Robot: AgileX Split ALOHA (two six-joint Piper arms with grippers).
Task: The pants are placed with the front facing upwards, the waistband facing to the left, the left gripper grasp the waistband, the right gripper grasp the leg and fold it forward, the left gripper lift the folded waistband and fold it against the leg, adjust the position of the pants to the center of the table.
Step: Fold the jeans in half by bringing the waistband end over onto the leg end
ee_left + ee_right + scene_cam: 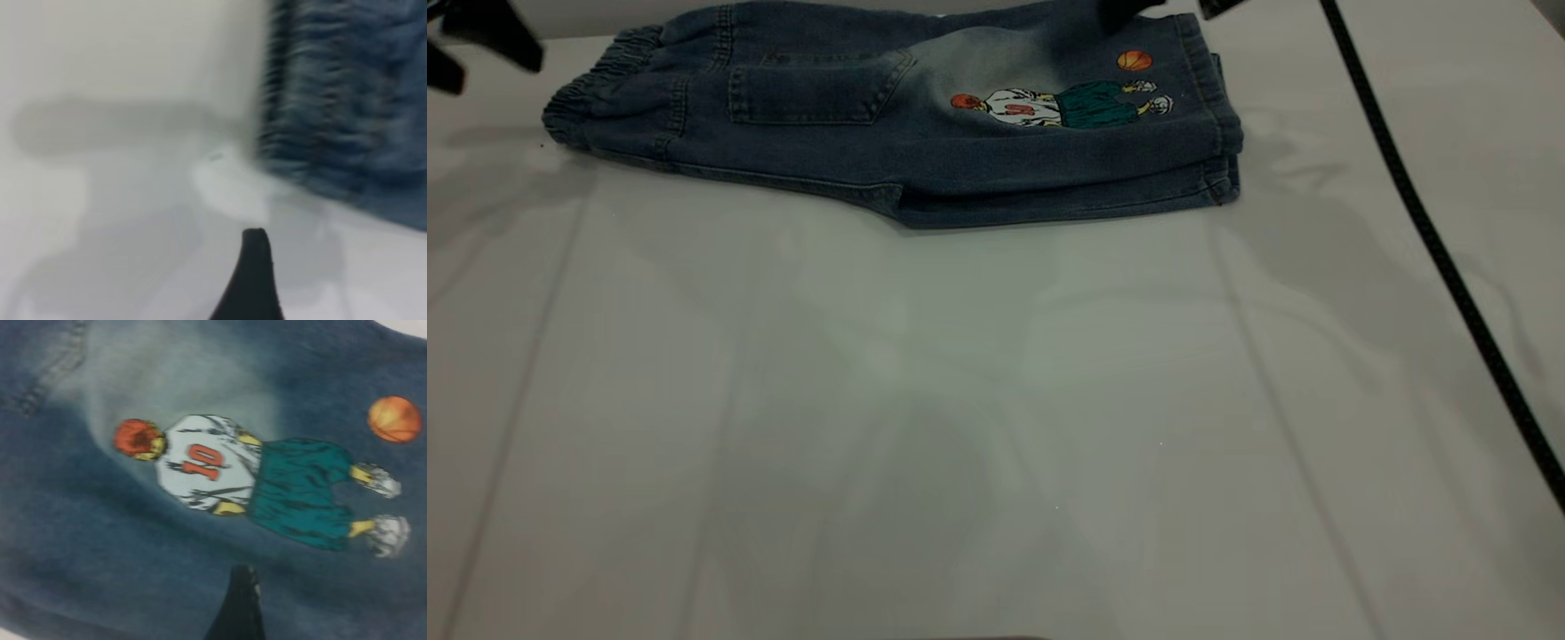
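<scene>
My left gripper (471, 40) hangs over the table's (960, 400) far left corner, just off the waistband (600, 84) and not touching it. Two dark fingers show there with a gap between them, so I read it as spread and empty. My wrist view shows one fingertip (255, 267) above bare table, with the ruffled band (333, 100) close ahead.

My right gripper (1152, 9) is at the far edge above the leg end of the pants (925, 142). Only a bit of it shows, and its wrist view gives one fingertip (240, 600) over the denim near the print (267, 483), but it is spread and not pinching cloth.

The pants lie along the far edge, left of the middle, waistband to the left, hems (1223, 151) to the right. They are doubled lengthwise: the back pocket (814, 89) and basketball player face up, with stacked layers at the near edge. I judge the first fold done and the second one not yet begun.

Next, I think my left gripper must come down onto the waistband, pinch both layers, lift, and carry them rightward onto the leg. The bundle still needs dragging toward the table's centre. A loose cable (1432, 240) crosses the right side, well clear of the pants.
</scene>
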